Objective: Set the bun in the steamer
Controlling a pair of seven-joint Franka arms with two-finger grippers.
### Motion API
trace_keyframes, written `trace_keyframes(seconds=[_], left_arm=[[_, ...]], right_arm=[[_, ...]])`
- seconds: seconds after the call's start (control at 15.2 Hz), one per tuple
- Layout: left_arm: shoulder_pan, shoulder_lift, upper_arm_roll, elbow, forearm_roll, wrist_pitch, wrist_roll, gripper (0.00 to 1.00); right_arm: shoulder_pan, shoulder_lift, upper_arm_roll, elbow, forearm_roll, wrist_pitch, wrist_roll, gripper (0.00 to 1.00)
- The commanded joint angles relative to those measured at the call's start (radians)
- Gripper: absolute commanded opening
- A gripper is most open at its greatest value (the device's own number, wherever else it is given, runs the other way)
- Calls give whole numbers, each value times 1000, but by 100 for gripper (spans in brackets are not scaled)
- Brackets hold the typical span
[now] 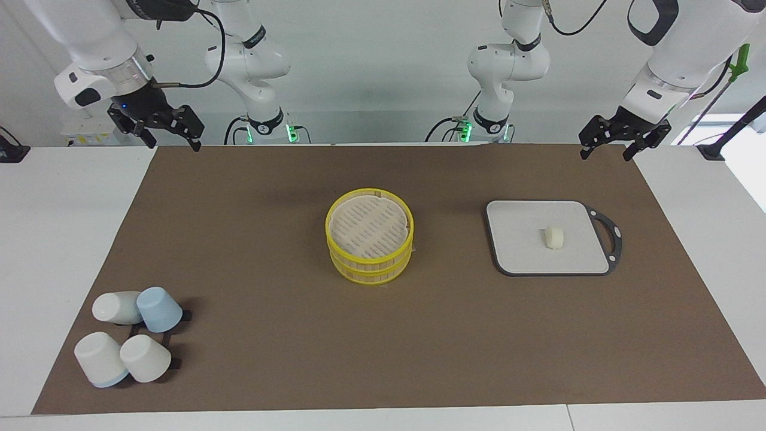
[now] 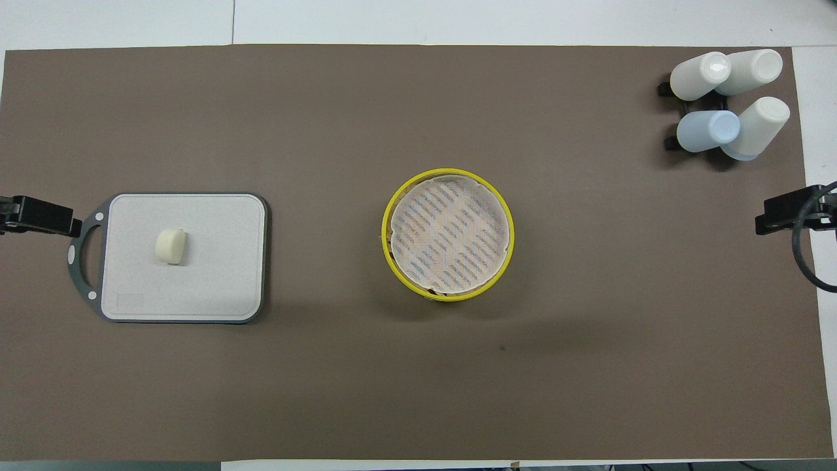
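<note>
The bun (image 1: 553, 237) is a small cream-white lump lying on a gray rectangular board (image 1: 520, 251); it also shows in the overhead view (image 2: 171, 246). The steamer (image 1: 369, 226), two stacked tiers with yellow rims and a pale patterned top, stands mid-table (image 2: 450, 234). My left gripper (image 1: 605, 154) is open and empty, raised over the middle of the mat's edge at the left arm's end, apart from the board. My right gripper (image 1: 172, 142) is open and empty, raised over the middle of the mat's edge at the right arm's end. Both arms wait.
The board (image 2: 216, 261) has a dark rim and a handle toward the left arm's end. Several white and pale-blue cups (image 1: 128, 335) lie on a black rack, farther from the robots than the steamer, at the right arm's end (image 2: 729, 101). A brown mat (image 1: 269, 335) covers the table.
</note>
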Motion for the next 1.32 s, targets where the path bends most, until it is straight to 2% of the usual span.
trace_keyframes(seconds=[0.0, 0.53, 0.73, 0.86, 0.99, 1.12, 1.25], left_arm=[[-11, -31, 3, -38, 11, 28, -16, 100], [-11, -32, 3, -41, 11, 27, -16, 100], [-11, -34, 3, -41, 11, 27, -13, 100], [-11, -34, 3, -45, 11, 27, -13, 100], [-12, -61, 3, -114, 11, 63, -16, 100], [-9, -139, 3, -313, 11, 235, -10, 100], [-8, -169, 3, -482, 11, 390, -1, 100]], right_arm=[[-2, 6, 0, 10, 1, 3, -20, 100], [11, -5, 11, -2, 21, 4, -26, 100], [176, 17, 34, -1, 13, 124, 41, 100], [328, 105, 33, 48, -19, 133, 216, 100], [377, 240, 34, 155, 11, 126, 315, 100], [503, 418, 31, 296, 12, 147, 489, 100], [537, 491, 33, 338, 19, 214, 610, 100]])
